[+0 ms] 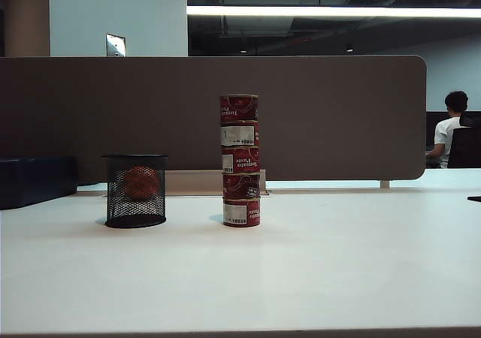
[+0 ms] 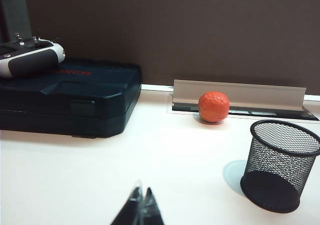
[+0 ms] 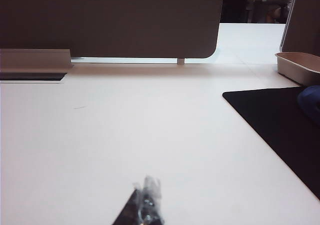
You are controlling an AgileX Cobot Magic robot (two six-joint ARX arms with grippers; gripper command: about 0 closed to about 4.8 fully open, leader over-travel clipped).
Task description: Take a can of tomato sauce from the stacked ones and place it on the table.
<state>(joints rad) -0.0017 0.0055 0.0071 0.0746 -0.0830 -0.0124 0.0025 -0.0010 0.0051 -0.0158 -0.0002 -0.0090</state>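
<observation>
1. Surveying from the left: the left gripper (image 2: pixel 142 210) shows only in its wrist view, fingertips pressed together, holding nothing, low over the table (image 1: pixel 338 278). Ahead of it lie a dark tool case (image 2: pixel 70 97), an orange ball (image 2: pixel 214 106) and the black mesh cup (image 2: pixel 280 166), which that view shows empty, the ball lying behind it.
2. At centre, the stacked ones (image 1: pixel 240 161) stand as a five-tin column right of the cup. The can of tomato sauce (image 1: pixel 239 108) sits on top, untouched.
3. At right, the right gripper (image 3: pixel 145 205) is also closed and empty, over bare table near a black mat (image 3: pixel 280 130); neither wrist view shows the stack.
4. Judgement: the approach has not begun. Advise opening the jaws before closing in, meeting the top tin level at mid-label, and lifting straight up; any sideways push risks toppling the narrow column.
</observation>
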